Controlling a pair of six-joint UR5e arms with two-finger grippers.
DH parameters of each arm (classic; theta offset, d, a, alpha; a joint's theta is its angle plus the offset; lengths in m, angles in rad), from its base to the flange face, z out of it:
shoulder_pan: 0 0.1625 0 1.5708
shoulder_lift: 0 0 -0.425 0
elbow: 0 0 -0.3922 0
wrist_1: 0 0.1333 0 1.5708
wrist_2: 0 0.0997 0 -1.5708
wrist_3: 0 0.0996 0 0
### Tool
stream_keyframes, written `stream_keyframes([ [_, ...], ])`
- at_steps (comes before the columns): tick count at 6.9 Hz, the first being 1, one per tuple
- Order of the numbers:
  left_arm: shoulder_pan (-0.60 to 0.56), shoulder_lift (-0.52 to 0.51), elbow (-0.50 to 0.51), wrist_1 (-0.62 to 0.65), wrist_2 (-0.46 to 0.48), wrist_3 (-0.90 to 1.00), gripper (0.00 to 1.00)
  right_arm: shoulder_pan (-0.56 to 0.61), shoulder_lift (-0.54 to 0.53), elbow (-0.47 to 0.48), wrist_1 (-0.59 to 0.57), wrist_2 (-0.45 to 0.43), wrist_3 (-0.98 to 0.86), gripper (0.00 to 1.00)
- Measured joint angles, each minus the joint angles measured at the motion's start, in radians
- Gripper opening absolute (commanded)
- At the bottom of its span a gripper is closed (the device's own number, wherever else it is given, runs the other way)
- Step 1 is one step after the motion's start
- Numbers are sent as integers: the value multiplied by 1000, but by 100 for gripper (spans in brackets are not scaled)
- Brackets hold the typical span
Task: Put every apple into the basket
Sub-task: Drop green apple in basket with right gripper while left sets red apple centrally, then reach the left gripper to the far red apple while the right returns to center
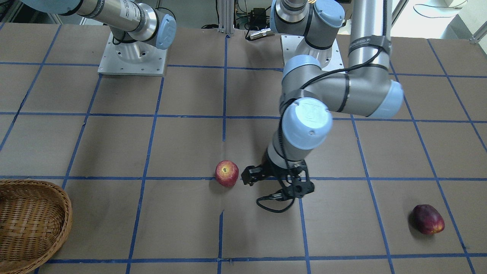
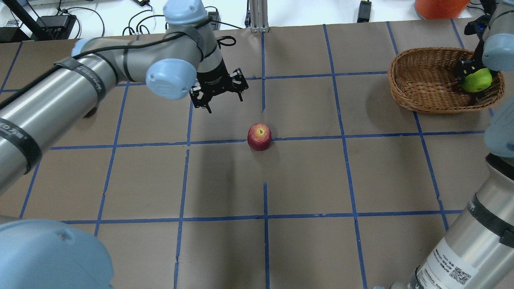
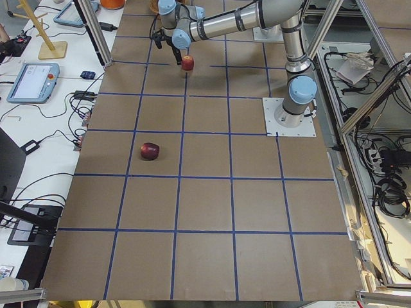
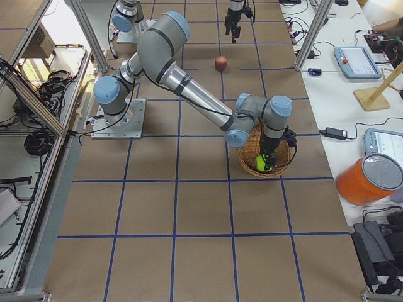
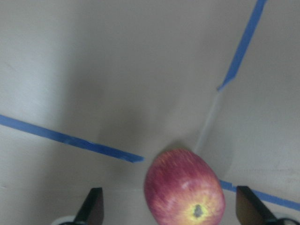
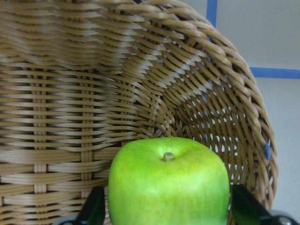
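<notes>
The red apple (image 2: 259,136) with a yellowish stem end stands on the table near the middle. My left gripper (image 2: 219,94) is open and empty, hovering just beside it. In the left wrist view the apple (image 5: 184,187) lies between the open fingertips (image 5: 92,206). My right gripper (image 2: 468,74) is opening around the lime-green apple (image 2: 476,79) low inside the wicker basket (image 2: 425,76). The right wrist view shows that apple (image 6: 168,183) against the basket wall (image 6: 70,93). The dark maroon apple (image 1: 428,219) lies alone far off on my left side.
The table is brown paper with a blue tape grid. The arm bases (image 1: 133,57) are bolted at its robot edge. An orange container (image 4: 368,179) and tablets (image 4: 357,61) sit on the side bench beyond the basket.
</notes>
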Motion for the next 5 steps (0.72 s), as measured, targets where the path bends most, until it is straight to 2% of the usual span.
stream_keyframes([
  [1,106,11,33,-62,5,147,100,5,-24,0,19,11,-3,100],
  [3,292,-7,79,-88,22,411,100,68,-136,-2,151,50,18,100],
  [5,434,-70,149,-68,74,759,100,216,-243,0,302,101,131,100],
])
